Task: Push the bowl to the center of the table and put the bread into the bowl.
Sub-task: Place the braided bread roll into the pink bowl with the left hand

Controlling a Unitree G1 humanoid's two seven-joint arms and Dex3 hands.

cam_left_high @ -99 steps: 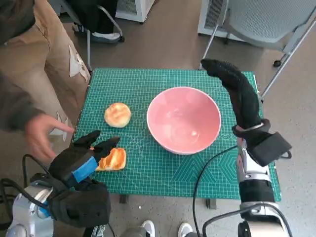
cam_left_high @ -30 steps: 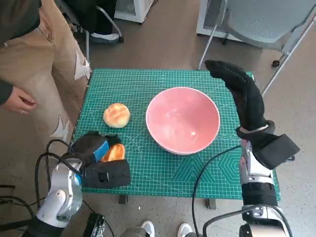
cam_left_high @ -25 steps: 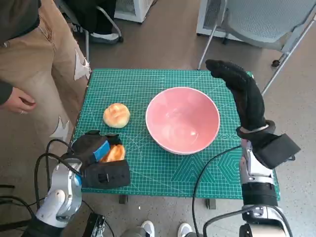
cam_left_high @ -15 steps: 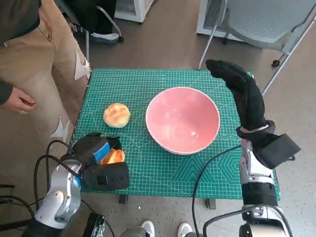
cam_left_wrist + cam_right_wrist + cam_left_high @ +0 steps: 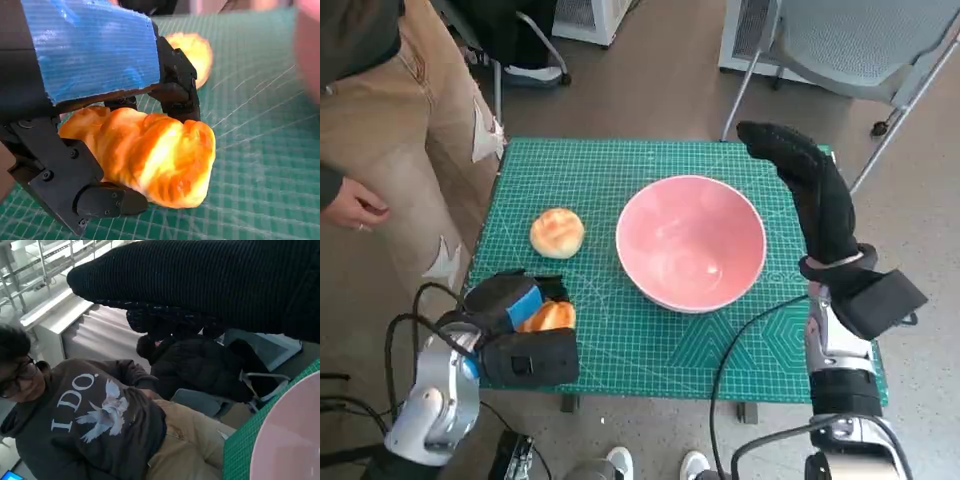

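Since three seconds back, left hand (image 5: 510, 305) is dropping from hovering beside the golden orange-glazed bread piece (image 5: 548, 316) to closing round it, and the person's hand at the left edge is pulling back. Fingers (image 5: 175, 85) are now clamping the bread, one above and one under it, at the near-left corner of the green cutting-mat worktop (image 5: 620, 180). Large pink round bowl (image 5: 690, 242) is sitting about mid-worktop, well apart from the held bread, lying away to the right and slightly farther out, so the carry is running rightward. Right hand (image 5: 810, 195), gloved, is hanging just beside the bowl's right rim, fingers curved and together, holding nothing. A second round golden bun (image 5: 558, 232) is lying just beyond the held bread, left of the bowl. Left wrist view is showing the clamp and the bread's long axis across the fingers; head view is hiding that but giving the bowl's bearing.
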